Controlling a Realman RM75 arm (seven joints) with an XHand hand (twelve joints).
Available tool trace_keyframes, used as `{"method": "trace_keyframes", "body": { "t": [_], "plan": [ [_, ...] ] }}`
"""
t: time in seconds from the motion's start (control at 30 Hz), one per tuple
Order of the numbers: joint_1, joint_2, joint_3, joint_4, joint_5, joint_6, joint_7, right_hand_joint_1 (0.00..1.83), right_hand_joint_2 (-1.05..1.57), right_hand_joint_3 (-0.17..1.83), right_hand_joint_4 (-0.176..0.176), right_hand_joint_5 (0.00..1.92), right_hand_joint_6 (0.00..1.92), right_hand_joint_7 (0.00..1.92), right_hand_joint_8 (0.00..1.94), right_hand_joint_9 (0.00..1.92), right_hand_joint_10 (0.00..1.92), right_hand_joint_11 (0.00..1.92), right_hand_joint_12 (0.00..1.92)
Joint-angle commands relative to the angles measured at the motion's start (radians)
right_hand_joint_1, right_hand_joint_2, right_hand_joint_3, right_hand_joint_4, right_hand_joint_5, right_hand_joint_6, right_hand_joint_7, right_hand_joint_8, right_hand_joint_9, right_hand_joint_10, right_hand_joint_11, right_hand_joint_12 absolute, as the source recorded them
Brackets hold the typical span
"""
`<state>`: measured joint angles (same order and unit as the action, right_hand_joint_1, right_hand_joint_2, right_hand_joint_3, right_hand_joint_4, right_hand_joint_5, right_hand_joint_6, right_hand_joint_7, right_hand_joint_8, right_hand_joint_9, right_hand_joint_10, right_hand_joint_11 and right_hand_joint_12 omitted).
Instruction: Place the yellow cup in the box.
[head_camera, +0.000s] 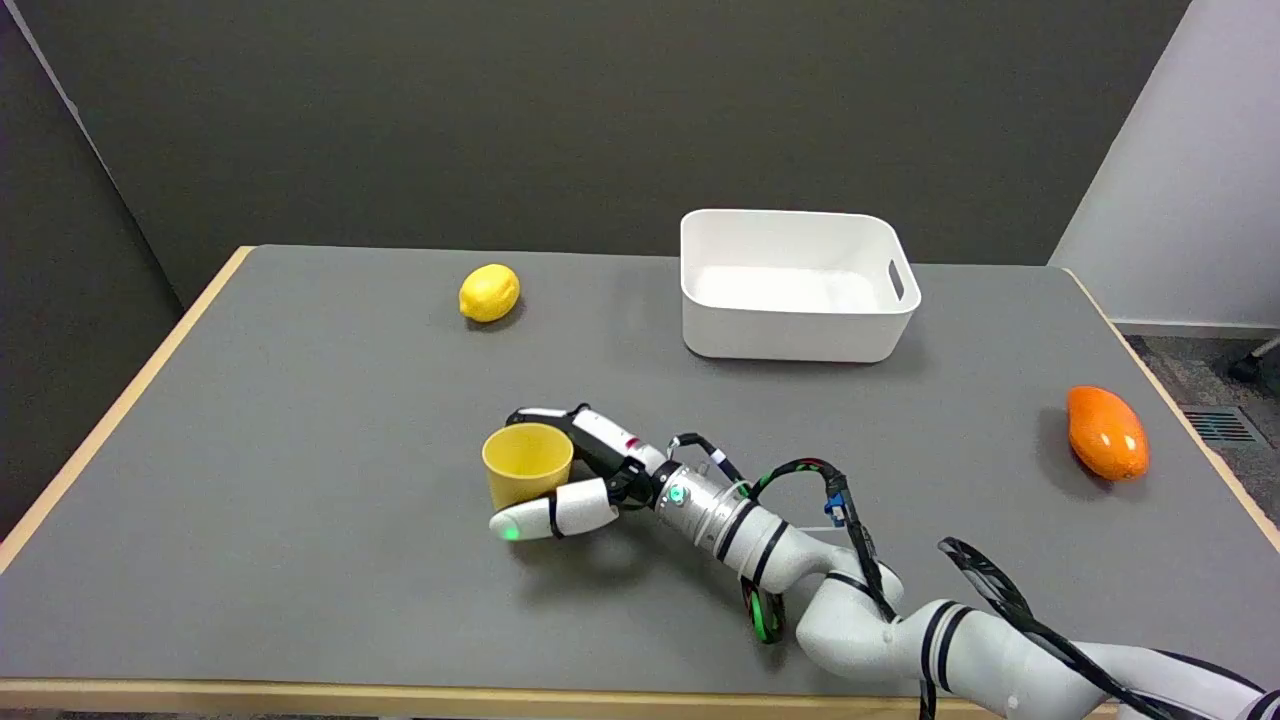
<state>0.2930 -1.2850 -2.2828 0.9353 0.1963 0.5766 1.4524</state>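
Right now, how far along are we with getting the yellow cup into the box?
Early stage. Done: the right hand has reached the yellow cup, which stands upright on the table. In hand: its fingers flank the cup and grip it. Left: lift, carry to the white box, which holds nothing visible, and release.

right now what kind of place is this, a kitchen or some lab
Most likely a lab or test room, not a kitchen. A bare grey table stands against plain dark walls, with only staged items on it: a yellow cup at the robot's right hand, a white box, a lemon and an orange-coloured fruit.
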Motion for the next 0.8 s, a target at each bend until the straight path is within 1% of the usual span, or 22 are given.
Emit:
{"method": "trace_keyframes", "body": {
  "t": [0.03, 0.13, 0.23, 0.27, 0.47, 0.53, 0.63, 0.8],
  "plan": [
    [0.007, 0.023, 0.120, 0.071, 0.010, 0.069, -0.112, 1.15, 1.28, 0.08, -0.142, 0.51, 1.53, 0.77, 1.58, 0.77, 1.40, 0.42, 1.92],
    [0.005, 0.025, 0.153, 0.089, 0.010, 0.065, -0.150, 1.19, 1.15, 0.25, -0.152, 0.58, 1.45, 0.83, 1.48, 0.76, 1.41, 0.50, 1.92],
    [0.006, 0.026, 0.191, 0.089, 0.010, 0.066, -0.163, 1.19, 1.08, 0.40, -0.156, 0.59, 1.47, 0.84, 1.50, 0.77, 1.49, 0.63, 1.92],
    [0.006, 0.027, 0.212, 0.089, 0.010, 0.064, -0.175, 1.19, 1.07, 0.42, -0.157, 0.59, 1.47, 0.84, 1.50, 0.77, 1.50, 0.66, 1.92],
    [0.019, 0.033, 0.348, 0.089, 0.021, 0.052, -0.361, 1.20, 1.05, 0.42, -0.156, 0.61, 1.44, 0.86, 1.47, 0.79, 1.51, 0.70, 1.92],
    [0.029, 0.037, 0.375, 0.089, 0.063, 0.052, -0.408, 1.20, 1.05, 0.42, -0.157, 0.61, 1.44, 0.87, 1.46, 0.79, 1.51, 0.70, 1.92],
    [0.042, 0.054, 0.383, 0.089, 0.127, 0.054, -0.460, 1.20, 1.05, 0.43, -0.157, 0.62, 1.44, 0.87, 1.46, 0.79, 1.52, 0.70, 1.92],
    [0.076, 0.085, 0.390, 0.081, 0.192, 0.054, -0.519, 1.20, 1.05, 0.43, -0.154, 0.62, 1.44, 0.87, 1.46, 0.79, 1.52, 0.71, 1.92]
  ]
}}
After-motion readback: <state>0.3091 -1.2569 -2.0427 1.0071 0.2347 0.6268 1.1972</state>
